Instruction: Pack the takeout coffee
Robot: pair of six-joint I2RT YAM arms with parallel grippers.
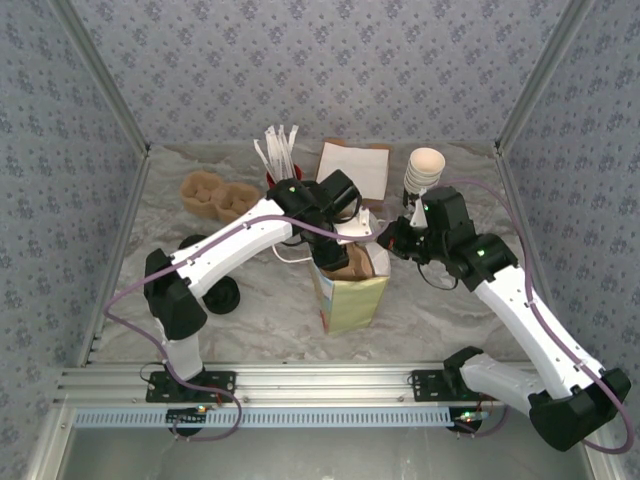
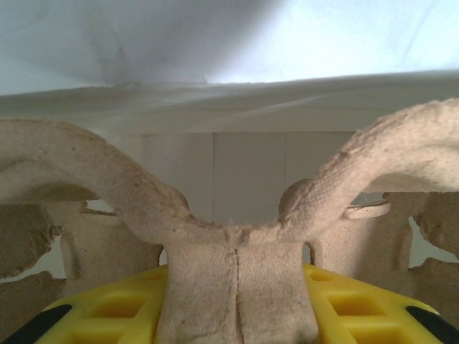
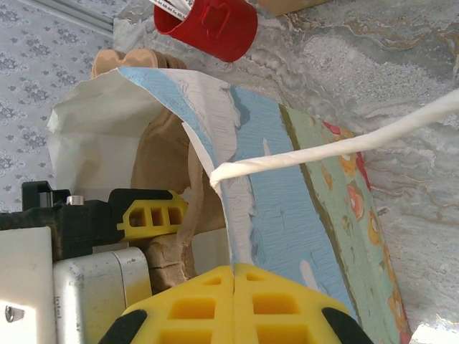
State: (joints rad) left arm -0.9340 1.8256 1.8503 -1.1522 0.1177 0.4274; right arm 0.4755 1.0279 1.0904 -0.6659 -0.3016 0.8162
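Tan moulded pulp: a cup carrier [image 2: 237,236] is clamped by its centre post in the left gripper [image 1: 345,228], fingers partly apart around it. It hangs in the mouth of the paper bag [image 1: 350,300]. The bag stands upright in the middle of the table [image 1: 270,320], between the two arms.

Right gripper [image 3: 233,287]: yellow fingers pressed together, apparently nipping the bag's rim where the wall runs down into them. The white string handle [image 3: 344,143] trails off to one side.

The takeout coffee [image 1: 225,295]: I take it for the white ribbed cup shape at the back of the table right of the bag, near the right arm and apart from the bag. Too small to be certain.

Step, as I judge it: seating the carrier in the bag with the mouth held wide. Next calls for lowering it level to the bottom and letting go without snagging the paper. Then fetch the cup, kept upright.
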